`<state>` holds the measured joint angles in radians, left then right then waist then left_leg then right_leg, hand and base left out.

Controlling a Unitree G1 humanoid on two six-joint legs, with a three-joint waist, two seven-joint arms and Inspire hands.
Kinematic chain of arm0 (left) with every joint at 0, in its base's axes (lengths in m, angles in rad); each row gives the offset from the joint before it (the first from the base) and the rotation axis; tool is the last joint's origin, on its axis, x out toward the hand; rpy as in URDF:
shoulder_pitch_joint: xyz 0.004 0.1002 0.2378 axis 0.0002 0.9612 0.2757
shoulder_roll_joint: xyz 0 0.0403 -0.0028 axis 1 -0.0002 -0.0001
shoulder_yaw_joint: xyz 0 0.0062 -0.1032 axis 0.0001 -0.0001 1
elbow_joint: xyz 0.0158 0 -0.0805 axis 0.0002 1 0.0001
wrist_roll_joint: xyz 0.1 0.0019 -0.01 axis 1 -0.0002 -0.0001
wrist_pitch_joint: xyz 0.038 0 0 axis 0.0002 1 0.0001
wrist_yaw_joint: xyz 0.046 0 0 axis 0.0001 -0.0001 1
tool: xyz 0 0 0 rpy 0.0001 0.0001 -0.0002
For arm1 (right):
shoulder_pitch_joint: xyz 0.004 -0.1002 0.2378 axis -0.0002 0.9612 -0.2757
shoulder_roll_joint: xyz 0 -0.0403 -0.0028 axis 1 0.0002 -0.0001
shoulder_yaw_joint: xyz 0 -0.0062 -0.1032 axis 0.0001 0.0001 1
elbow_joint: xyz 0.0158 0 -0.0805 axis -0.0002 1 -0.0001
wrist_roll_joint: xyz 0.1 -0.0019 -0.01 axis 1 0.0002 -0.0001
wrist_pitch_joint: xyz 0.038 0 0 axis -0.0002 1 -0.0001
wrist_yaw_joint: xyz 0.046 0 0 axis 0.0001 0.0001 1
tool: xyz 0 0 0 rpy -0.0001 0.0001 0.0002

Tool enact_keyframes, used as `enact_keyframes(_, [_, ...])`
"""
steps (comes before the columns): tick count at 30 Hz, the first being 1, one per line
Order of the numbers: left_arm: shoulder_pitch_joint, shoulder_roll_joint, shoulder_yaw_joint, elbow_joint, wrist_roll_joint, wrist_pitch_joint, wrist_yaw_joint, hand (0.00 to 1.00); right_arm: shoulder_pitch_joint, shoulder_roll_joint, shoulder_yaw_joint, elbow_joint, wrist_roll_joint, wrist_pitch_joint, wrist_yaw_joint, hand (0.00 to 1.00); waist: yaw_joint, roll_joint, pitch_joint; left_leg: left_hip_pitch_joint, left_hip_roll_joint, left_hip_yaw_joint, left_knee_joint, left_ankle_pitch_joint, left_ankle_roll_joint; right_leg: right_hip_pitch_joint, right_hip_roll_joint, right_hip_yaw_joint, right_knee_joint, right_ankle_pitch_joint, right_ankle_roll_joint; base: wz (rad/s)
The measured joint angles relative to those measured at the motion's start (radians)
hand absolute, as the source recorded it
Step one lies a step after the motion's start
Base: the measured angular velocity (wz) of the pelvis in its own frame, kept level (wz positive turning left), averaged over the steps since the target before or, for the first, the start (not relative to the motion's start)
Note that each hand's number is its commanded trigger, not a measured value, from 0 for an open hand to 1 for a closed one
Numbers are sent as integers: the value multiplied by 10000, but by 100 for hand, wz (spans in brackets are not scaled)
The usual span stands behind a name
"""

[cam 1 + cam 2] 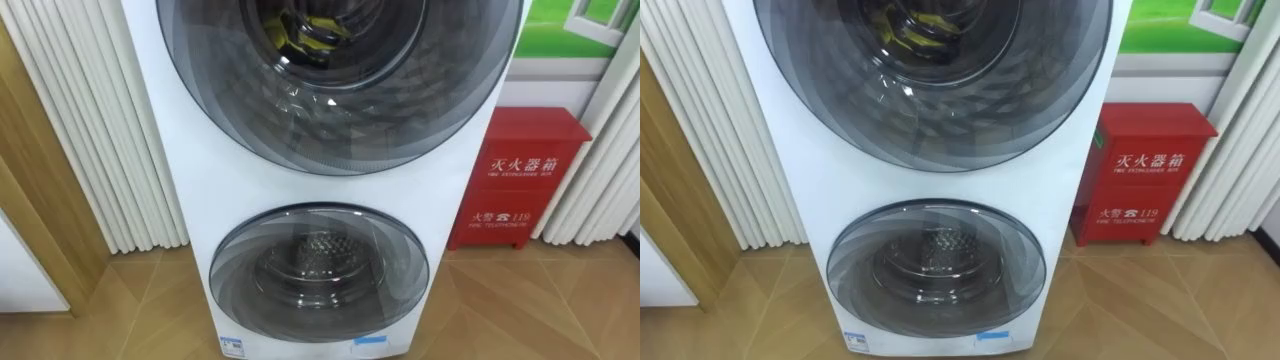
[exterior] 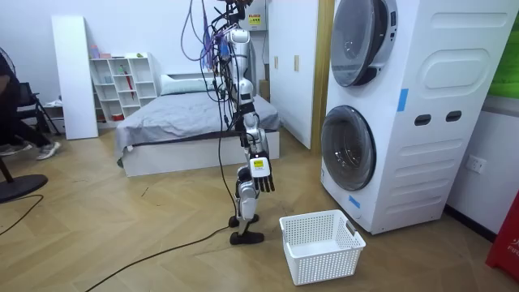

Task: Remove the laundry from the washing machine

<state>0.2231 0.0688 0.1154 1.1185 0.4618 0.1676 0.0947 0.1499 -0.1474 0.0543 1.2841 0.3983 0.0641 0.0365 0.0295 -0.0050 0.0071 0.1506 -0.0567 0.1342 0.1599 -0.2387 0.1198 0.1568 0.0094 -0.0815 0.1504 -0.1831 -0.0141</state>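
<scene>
I stand a step back from a white stacked washing machine (image 1: pixel 180 150), facing it. Its upper round door (image 1: pixel 340 90) is ajar, and behind the glass lies yellow and dark clothing (image 1: pixel 305 35). Below it, the lower door (image 1: pixel 318 268) is closed, with a bare metal drum behind it. In the room view my right hand (image 2: pixel 261 174) hangs at my side with relaxed fingers and holds nothing. A white laundry basket (image 2: pixel 320 243) stands empty on the floor to my right, near the machine (image 2: pixel 405 113).
A red fire-equipment box (image 1: pixel 520 180) stands on the floor right of the machine. White slatted panels (image 1: pixel 90 130) and a wooden frame flank its left. Behind me are a bed (image 2: pixel 186 122), a white shelf (image 2: pixel 122 81) and a seated person (image 2: pixel 16 105).
</scene>
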Motion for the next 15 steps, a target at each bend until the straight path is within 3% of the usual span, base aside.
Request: enact_keyframes(15, [-51,15,-17,14,-6,4,-272,0,-16,8,17,157,471,11,103,0,8,30,4,4,0,3,4,0,0,4,-2,7,-2,0,0,0])
